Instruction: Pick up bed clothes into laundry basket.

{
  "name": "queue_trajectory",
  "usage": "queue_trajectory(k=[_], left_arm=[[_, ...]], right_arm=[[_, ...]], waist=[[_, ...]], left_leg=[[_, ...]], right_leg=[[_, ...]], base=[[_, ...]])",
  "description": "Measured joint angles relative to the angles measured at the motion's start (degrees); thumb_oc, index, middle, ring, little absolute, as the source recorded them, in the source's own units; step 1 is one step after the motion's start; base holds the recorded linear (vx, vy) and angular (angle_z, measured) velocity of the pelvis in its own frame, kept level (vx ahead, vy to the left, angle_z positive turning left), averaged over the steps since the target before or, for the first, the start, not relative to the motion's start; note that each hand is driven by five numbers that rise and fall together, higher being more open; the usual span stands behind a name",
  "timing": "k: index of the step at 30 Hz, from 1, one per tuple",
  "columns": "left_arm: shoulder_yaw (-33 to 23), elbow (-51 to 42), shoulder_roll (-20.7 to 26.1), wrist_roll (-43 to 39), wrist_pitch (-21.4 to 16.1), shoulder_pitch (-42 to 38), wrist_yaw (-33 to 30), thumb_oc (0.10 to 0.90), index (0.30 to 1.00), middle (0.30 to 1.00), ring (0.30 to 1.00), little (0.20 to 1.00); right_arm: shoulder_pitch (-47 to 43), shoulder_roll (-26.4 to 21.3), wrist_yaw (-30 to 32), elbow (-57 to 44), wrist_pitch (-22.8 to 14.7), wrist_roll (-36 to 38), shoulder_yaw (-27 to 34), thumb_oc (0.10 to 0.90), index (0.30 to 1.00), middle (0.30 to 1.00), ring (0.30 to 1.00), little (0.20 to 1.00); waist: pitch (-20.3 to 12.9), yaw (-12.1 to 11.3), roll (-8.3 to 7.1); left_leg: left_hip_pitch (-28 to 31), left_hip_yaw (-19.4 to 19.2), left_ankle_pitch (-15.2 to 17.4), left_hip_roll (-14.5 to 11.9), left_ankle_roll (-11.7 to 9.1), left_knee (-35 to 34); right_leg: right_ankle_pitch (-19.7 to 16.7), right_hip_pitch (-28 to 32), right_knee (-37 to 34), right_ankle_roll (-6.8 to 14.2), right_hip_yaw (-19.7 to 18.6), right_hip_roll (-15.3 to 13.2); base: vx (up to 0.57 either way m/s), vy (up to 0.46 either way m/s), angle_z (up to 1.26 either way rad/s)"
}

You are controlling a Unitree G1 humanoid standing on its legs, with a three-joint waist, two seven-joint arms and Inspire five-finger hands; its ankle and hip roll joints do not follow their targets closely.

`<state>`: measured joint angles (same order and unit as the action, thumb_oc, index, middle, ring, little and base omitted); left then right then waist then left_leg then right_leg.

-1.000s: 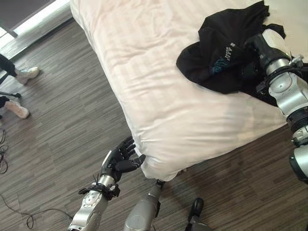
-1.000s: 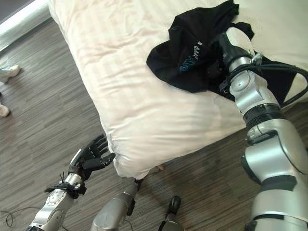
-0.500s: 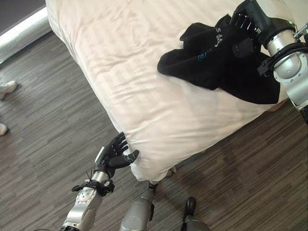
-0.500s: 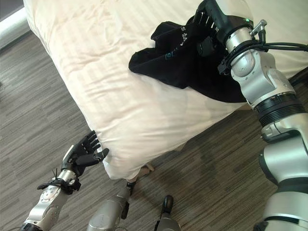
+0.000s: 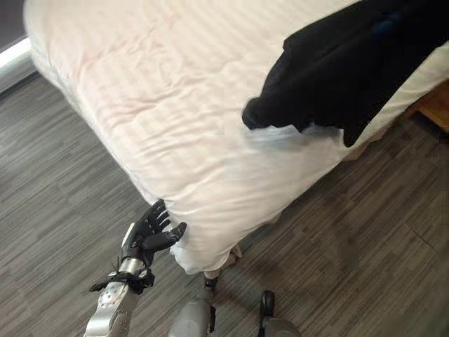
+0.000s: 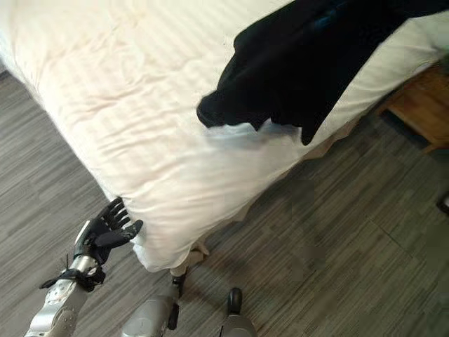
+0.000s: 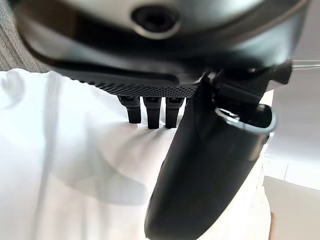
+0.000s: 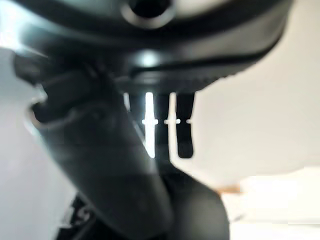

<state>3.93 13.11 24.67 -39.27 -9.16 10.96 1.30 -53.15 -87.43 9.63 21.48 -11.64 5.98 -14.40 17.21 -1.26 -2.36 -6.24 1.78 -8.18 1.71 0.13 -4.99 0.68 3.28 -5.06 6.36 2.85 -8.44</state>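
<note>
I see a grey wood floor [image 5: 63,210] with lots of free room around a big white bed [image 5: 161,105]. My left hand [image 5: 146,235] is low by the bed's corner, fingers spread and holding nothing. The black clothes [image 5: 337,77] hang from my right hand above the bed. My right hand's [image 8: 150,165] grip is closed on them.

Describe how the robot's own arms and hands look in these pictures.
The left hand is dark, nearly black, with slim segmented fingers and a thumb. A dark band rings the wrist, and the forearm behind it is smooth silver-grey metal. The right hand is likewise dark, with a perforated-looking strip across the palm housing above a row of dark fingers.
</note>
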Motion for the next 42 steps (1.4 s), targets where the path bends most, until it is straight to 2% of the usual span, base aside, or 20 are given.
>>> queue_trajectory(k=[7, 8, 12, 14, 15, 17, 19, 20, 23, 27, 31, 32, 34, 35, 36, 37, 38, 39, 41, 42], left_arm=[[-2.57, 2.13, -0.99, 0.00, 0.09, 3.72, -2.07, 0.800, 0.900, 0.900, 0.900, 0.900], [-3.25, 2.27, -1.39, 0.00, 0.23, 4.37, -2.24, 0.800, 0.900, 0.900, 0.900, 0.900], [-4.71, 2.54, -2.12, 0.00, 0.35, 6.39, -2.32, 0.800, 0.900, 0.900, 0.900, 0.900], [-4.62, 2.64, -1.98, 0.01, 0.43, 7.78, -3.11, 0.800, 0.900, 0.900, 0.900, 0.900], [-4.56, 2.64, -1.97, 0.02, 0.43, 7.92, -3.20, 0.800, 0.900, 0.900, 0.900, 0.900], [-4.12, 2.64, -2.03, 0.02, 0.45, 8.40, -3.84, 0.800, 0.900, 0.900, 0.900, 0.900], [-3.99, 2.65, -2.06, 0.13, 0.85, 9.02, -5.24, 0.800, 0.900, 0.900, 0.900, 0.900], [-3.99, 2.98, -2.30, 1.36, 1.10, 9.13, -5.94, 0.800, 0.900, 0.900, 0.900, 0.900], [-3.52, 4.51, -4.30, 1.92, 1.93, 9.09, -6.91, 0.800, 0.900, 0.900, 0.900, 0.900], [-4.91, 5.03, -6.96, 3.72, 2.09, 9.08, -7.84, 0.800, 0.900, 0.900, 0.900, 0.900], [-6.93, 6.62, -7.87, 3.93, 2.14, 9.28, -8.70, 0.800, 0.900, 0.900, 0.900, 0.900], [-8.50, 6.07, -7.54, 3.92, 1.95, 10.90, -9.82, 0.800, 0.900, 0.900, 0.900, 0.900], [-11.45, 5.93, -7.87, 3.89, 1.09, 13.66, -11.39, 0.800, 0.900, 0.900, 0.900, 0.900], [-13.18, 5.83, -9.82, 3.87, 0.87, 14.84, -13.00, 0.800, 0.900, 0.900, 0.900, 0.900], [-14.20, 5.81, -11.04, 3.83, 0.42, 15.45, -13.46, 0.800, 0.900, 0.900, 0.900, 0.900], [-15.63, 5.04, -12.91, 3.73, -1.38, 16.92, -13.57, 0.800, 0.900, 0.900, 0.900, 0.900], [-16.23, 4.32, -14.00, 3.43, -2.38, 18.29, -13.77, 0.800, 0.900, 0.900, 0.900, 0.900], [-16.23, 0.36, -14.17, 3.31, -2.67, 21.60, -14.06, 0.800, 0.900, 0.900, 0.900, 0.900], [-15.95, -2.05, -13.33, 3.30, -3.65, 22.08, -14.14, 0.800, 0.900, 0.900, 0.900, 0.900], [-15.69, -3.07, -13.69, 3.11, -3.65, 21.68, -14.59, 0.800, 0.900, 0.900, 0.900, 0.900]], right_arm=[[24.65, -1.60, 2.49, 2.37, -0.50, 4.33, 23.97, 0.400, 0.300, 0.300, 0.300, 0.300], [34.82, -1.42, 2.79, 2.34, -0.88, 4.43, 32.35, 0.400, 0.300, 0.300, 0.300, 0.300], [50.95, 0.67, 3.37, 1.91, -1.50, 4.51, 45.33, 0.400, 0.300, 0.300, 0.300, 0.300], [64.71, 6.64, 4.45, 0.01, -1.47, 4.57, 57.61, 0.400, 0.300, 0.300, 0.300, 0.300], [66.67, 8.47, 4.81, -0.62, -1.52, 4.59, 59.67, 0.400, 0.300, 0.300, 0.300, 0.300], [73.82, 19.44, 6.11, -6.05, -1.52, 4.87, 67.37, 0.400, 0.300, 0.300, 0.300, 0.300], [72.09, 26.80, 8.47, -9.95, -0.96, 4.43, 67.29, 0.400, 0.300, 0.300, 0.300, 0.300], [68.44, 37.87, 12.52, -17.92, -1.47, 3.92, 67.85, 0.400, 0.300, 0.300, 0.300, 0.300], [67.42, 44.07, 15.87, -21.99, -1.94, 3.95, 63.62, 0.400, 0.300, 0.300, 0.300, 0.300], [68.82, 60.30, 16.09, -24.53, -1.58, 4.29, 59.85, 0.400, 0.300, 0.300, 0.300, 0.300], [70.13, 62.48, 15.30, -23.78, -0.09, 4.59, 55.06, 0.400, 0.300, 0.300, 0.300, 0.300], [67.32, 62.58, 15.63, -23.56, 0.03, 4.83, 51.89, 0.400, 0.300, 0.300, 0.300, 0.300], [61.53, 61.74, 15.39, -21.99, -0.23, 5.73, 45.40, 0.400, 0.300, 0.300, 0.300, 0.300], [60.62, 60.93, 14.24, -23.06, -0.30, 5.96, 43.83, 0.400, 0.300, 0.300, 0.300, 0.300], [60.20, 60.90, 13.94, -23.48, -0.31, 5.81, 43.57, 0.400, 0.300, 0.300, 0.300, 0.300], [61.33, 60.26, 13.52, -23.76, -0.13, 5.60, 43.75, 0.400, 0.300, 0.300, 0.300, 0.300], [61.80, 59.53, 13.00, -23.74, 0.04, 5.45, 43.71, 0.400, 0.300, 0.300, 0.300, 0.300], [63.28, 58.60, 13.07, -23.52, 0.01, 5.00, 44.50, 0.400, 0.300, 0.300, 0.300, 0.300], [64.06, 58.60, 13.32, -21.82, 0.01, 4.90, 46.36, 0.400, 0.300, 0.300, 0.300, 0.300], [64.70, 58.86, 13.29, -22.68, -0.08, 5.03, 46.92, 0.400, 0.300, 0.300, 0.300, 0.300]], waist=[[-2.57, 4.94, 0.40], [-3.26, 6.11, 0.52], [-4.77, 7.59, 0.47], [-6.29, 8.34, 0.46], [-6.51, 8.39, 0.39], [-7.43, 8.13, 0.22], [-8.06, 8.38, 0.75], [-9.14, 8.65, 0.65], [-10.72, 9.58, 3.04], [-11.20, 10.40, 3.65], [-11.18, 11.87, 3.81], [-9.97, 12.18, 1.76], [-8.32, 8.25, -1.10], [-8.31, 7.59, -0.64], [-8.26, 7.31, 0.00], [-8.10, 6.94, 0.18], [-8.11, 6.80, 0.72], [-8.01, 7.28, 0.40], [-6.65, 8.57, -2.71], [-6.74, 9.62, -2.20]], left_leg=[[1.20, -2.72, 0.81, -0.66, -0.13, -0.04], [1.26, -2.95, 1.08, -0.80, 0.18, -0.03], [1.12, -3.91, 1.16, -0.86, 0.20, -0.04], [1.09, -4.54, 1.34, -0.78, 0.13, -0.04], [1.11, -4.59, 1.39, -0.78, 0.20, -0.04], [1.27, -5.12, 1.52, -0.81, 0.22, -0.06], [1.84, -6.14, 1.79, -0.73, 0.28, -0.07], [2.06, -6.32, 1.88, -0.82, 0.19, -0.09], [2.40, -7.24, 2.46, -0.54, 0.78, -0.11], [2.67, -7.36, 2.41, -0.89, 0.63, -0.14], [2.71, -9.20, 3.15, -1.30, -0.14, 1.42], [2.34, -8.28, 4.19, -0.28, -0.81, 6.58], [2.75, 2.40, 11.77, 2.20, -1.50, 18.28], [3.60, 8.77, 18.31, 2.78, -1.90, 26.72], [4.12, 10.38, 20.55, 2.83, -1.12, 28.22], [4.59, 12.69, 25.55, 2.30, -2.07, 32.80], [4.66, 13.84, 27.31, 2.67, -2.25, 36.17], [7.75, 14.90, 30.04, 2.44, 1.10, 31.38], [5.09, 15.04, 31.14, 7.47, 3.88, 33.38], [2.13, 14.97, 30.27, 8.29, 5.97, 34.49]], right_leg=[[-0.29, -0.17, -0.02, 0.15, -2.98, 0.10], [-0.17, -0.59, 0.09, 0.24, -3.43, 0.18], [-0.08, -1.22, 0.47, 0.31, -4.60, 0.15], [0.04, -1.96, 1.00, 0.32, -5.14, 0.00], [0.05, -2.03, 1.04, 0.33, -5.21, 0.01], [0.10, -2.20, 1.22, 0.39, -5.72, -0.01], [0.04, -2.13, 1.18, 0.47, -6.94, -0.23], [-0.01, -1.98, 1.02, 0.47, -7.12, -0.12], [0.46, -2.35, 1.67, 1.23, -7.95, -0.56], [1.41, -2.99, 3.01, 0.71, -8.30, -0.17], [2.00, -4.36, 5.07, 0.66, -10.87, 0.22], [1.72, -5.91, 6.84, 1.49, -15.26, 0.49], [1.80, -7.69, 8.30, 0.81, -24.68, 0.37], [0.62, -8.87, 8.84, 1.45, -30.71, 2.63], [0.65, -9.31, 9.29, 2.06, -31.93, 4.15], [0.54, -10.52, 9.57, 2.20, -35.48, 5.79], [0.21, -10.69, 9.77, 2.80, -36.43, 6.79], [-0.25, -12.79, 11.88, 3.42, -37.57, 8.18], [0.71, -15.28, 11.63, 6.36, -40.86, 5.76], [1.76, -16.12, 11.10, 7.22, -41.42, 4.67]], base=[[0.03, 0.003, -0.23], [0.03, 0.015, -0.07], [0.02, 0.019, -0.16], [0.00, 0.015, -0.12], [0.00, 0.013, -0.06], [0.02, 0.021, -0.15], [0.03, 0.019, -0.25], [0.02, -0.008, -0.14], [-0.01, -0.014, -0.10], [0.00, -0.033, -0.04], [-0.08, -0.010, -0.35], [-0.11, 0.019, -1.33], [-0.10, 0.029, -2.41], [-0.07, 0.111, -2.21], [-0.10, 0.166, -1.87], [-0.18, 0.176, -1.14], [-0.25, 0.196, -1.25], [-0.31, 0.163, -0.67], [-0.43, 0.193, -0.47], [-0.54, 0.229, -0.60]])
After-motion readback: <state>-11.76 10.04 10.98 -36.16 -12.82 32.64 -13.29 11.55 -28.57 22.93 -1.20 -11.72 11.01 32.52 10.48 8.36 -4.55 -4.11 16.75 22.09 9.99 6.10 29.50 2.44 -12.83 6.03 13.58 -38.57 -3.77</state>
